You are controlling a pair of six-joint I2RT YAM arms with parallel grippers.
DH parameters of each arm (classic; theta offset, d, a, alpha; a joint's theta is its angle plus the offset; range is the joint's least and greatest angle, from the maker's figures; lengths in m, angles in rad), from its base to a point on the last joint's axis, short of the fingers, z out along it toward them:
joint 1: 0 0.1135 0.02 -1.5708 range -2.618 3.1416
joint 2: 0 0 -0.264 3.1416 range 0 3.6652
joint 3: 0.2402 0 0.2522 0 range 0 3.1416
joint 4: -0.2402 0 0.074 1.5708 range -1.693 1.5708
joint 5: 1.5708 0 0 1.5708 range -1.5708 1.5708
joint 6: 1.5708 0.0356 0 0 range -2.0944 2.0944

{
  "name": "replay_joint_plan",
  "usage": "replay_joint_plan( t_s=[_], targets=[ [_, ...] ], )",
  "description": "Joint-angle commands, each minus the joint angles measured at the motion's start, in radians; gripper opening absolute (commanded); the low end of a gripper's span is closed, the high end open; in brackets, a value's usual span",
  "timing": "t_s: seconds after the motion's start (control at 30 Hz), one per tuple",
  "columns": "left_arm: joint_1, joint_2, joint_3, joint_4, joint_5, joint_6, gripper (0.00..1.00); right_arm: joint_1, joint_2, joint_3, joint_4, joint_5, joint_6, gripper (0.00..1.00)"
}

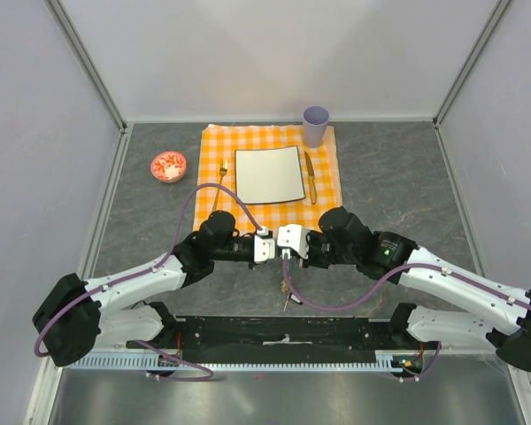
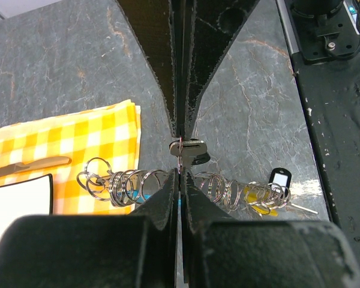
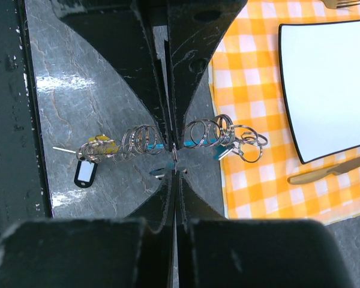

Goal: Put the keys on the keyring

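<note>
Left wrist showed left pincer (image 2: 179, 175) and right pincer (image 2: 180, 137), each pressed together, meeting at a small silvery metal key (image 2: 191, 151), seemingly unthreaded above the silvery wire keyring (image 2: 126, 183).

A cloth (image 1: 323, 190) is laid at the far middle of the table (image 1: 398, 186). On it a plate (image 1: 268, 174) is set centrally, with a fork (image 1: 222, 170) to its left and a knife (image 1: 310, 177) to its right. A cup (image 1: 316, 126) stands at its far right corner. A bowl (image 1: 168, 166) is placed on the table left of the cloth, apart from it. Near of the cloth, the left gripper (image 1: 273, 246) and right gripper (image 1: 281, 243) are found tip to tip, with a key (image 2: 189, 150) between them. Below them, a string of rings (image 2: 225, 191) is extended from beside the cloth towards the near edge.
</note>
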Motion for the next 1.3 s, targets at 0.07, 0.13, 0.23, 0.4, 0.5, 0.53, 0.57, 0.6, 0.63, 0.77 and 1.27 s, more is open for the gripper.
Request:
replay_joint_plan(
  t_s=[0.07, 0.13, 0.23, 0.4, 0.5, 0.53, 0.57, 0.6, 0.63, 0.77, 1.27],
  targets=[
    [-0.005, -0.017, 0.028, 0.066, 0.013, 0.022, 0.02, 0.003, -0.017, 0.003, 0.03, -0.006, 0.011, 0.0],
    [-0.005, -0.017, 0.028, 0.066, 0.022, 0.021, 0.02, 0.003, -0.014, 0.002, 0.031, -0.007, 0.011, 0.0],
    [-0.007, -0.022, 0.028, 0.066, 0.033, 0.021, 0.02, 0.003, -0.012, 0.003, 0.031, -0.006, 0.011, 0.0],
    [-0.005, -0.025, 0.028, 0.066, 0.042, 0.019, 0.02, 0.003, -0.012, 0.003, 0.033, -0.006, 0.013, 0.0],
    [-0.005, -0.025, 0.028, 0.067, 0.047, 0.021, 0.02, 0.003, -0.011, 0.003, 0.034, -0.004, 0.013, 0.0],
    [-0.005, -0.026, 0.028, 0.067, 0.048, 0.021, 0.02, 0.003, -0.011, 0.003, 0.034, -0.004, 0.013, 0.0],
    [-0.005, -0.028, 0.028, 0.067, 0.05, 0.018, 0.02, 0.003, -0.011, 0.003, 0.034, -0.004, 0.013, 0.0],
    [-0.007, -0.026, 0.028, 0.067, 0.051, 0.019, 0.02, 0.003, -0.012, 0.002, 0.034, -0.004, 0.013, 0.0],
    [-0.005, -0.026, 0.027, 0.069, 0.055, 0.019, 0.02, 0.003, -0.011, 0.002, 0.034, -0.006, 0.013, 0.0],
    [-0.007, -0.026, 0.027, 0.073, 0.056, 0.018, 0.02, 0.003, -0.011, 0.003, 0.036, -0.012, 0.014, 0.0],
    [-0.007, -0.025, 0.019, 0.087, 0.025, 0.015, 0.02, 0.003, -0.017, 0.003, 0.033, -0.018, 0.016, 0.0]
  ],
)
